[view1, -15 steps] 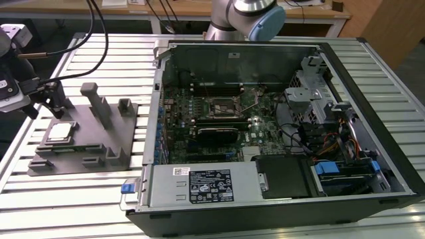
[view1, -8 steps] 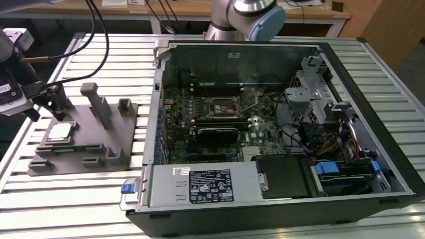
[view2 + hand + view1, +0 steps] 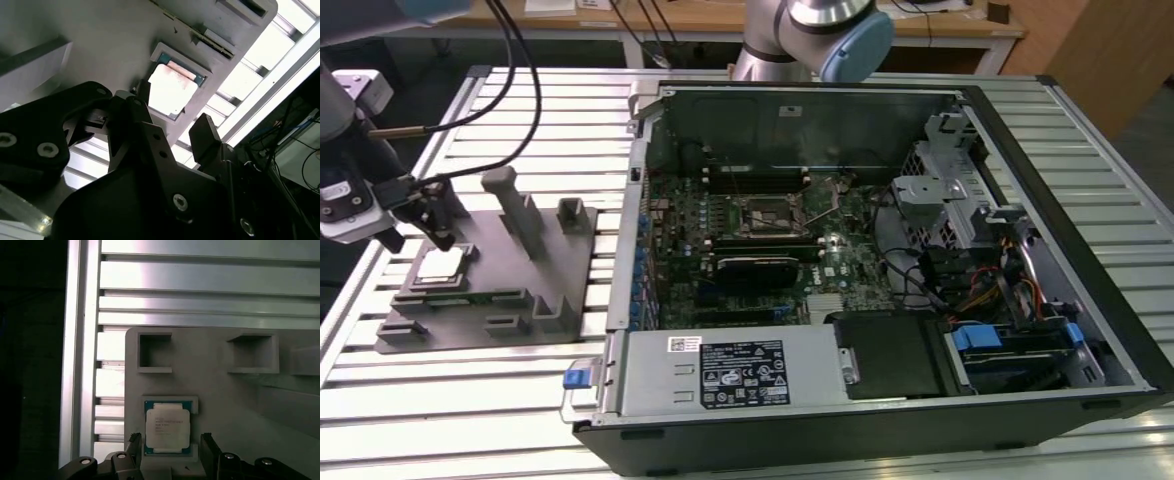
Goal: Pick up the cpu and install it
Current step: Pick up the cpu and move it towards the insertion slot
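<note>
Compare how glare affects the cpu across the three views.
Second wrist view: glare bleaches the cpu white. First wrist view: the cpu is evenly lit, though the table slats shine brightly. Exterior view: the cpu looks pale, without glare.

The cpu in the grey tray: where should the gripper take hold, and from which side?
Probably best to grip the cpu by two opposite edges, coming straight down from above. It lies flat in a shallow pocket of the tray, so only its rim offers purchase; the open gripper straddles it.
</note>
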Available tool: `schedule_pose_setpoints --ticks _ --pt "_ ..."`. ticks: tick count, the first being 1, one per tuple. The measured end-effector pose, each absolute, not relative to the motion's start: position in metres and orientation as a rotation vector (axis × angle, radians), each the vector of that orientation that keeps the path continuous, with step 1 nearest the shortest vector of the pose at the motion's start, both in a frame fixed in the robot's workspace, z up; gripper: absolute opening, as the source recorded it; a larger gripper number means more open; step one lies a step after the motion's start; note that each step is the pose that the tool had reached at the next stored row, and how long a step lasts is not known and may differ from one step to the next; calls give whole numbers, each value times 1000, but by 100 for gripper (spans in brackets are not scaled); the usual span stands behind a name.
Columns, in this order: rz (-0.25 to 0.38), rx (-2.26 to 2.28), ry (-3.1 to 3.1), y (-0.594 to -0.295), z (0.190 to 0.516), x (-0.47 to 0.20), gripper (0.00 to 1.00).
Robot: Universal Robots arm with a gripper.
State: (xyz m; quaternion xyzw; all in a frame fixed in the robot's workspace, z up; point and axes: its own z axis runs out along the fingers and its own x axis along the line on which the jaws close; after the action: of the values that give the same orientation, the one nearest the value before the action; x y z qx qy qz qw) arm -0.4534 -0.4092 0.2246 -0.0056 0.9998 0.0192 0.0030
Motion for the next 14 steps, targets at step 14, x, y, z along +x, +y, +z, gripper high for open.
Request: schedule_pose_setpoints --ticks 14 --pt "58 -18 3135 -409 210 -451 60"
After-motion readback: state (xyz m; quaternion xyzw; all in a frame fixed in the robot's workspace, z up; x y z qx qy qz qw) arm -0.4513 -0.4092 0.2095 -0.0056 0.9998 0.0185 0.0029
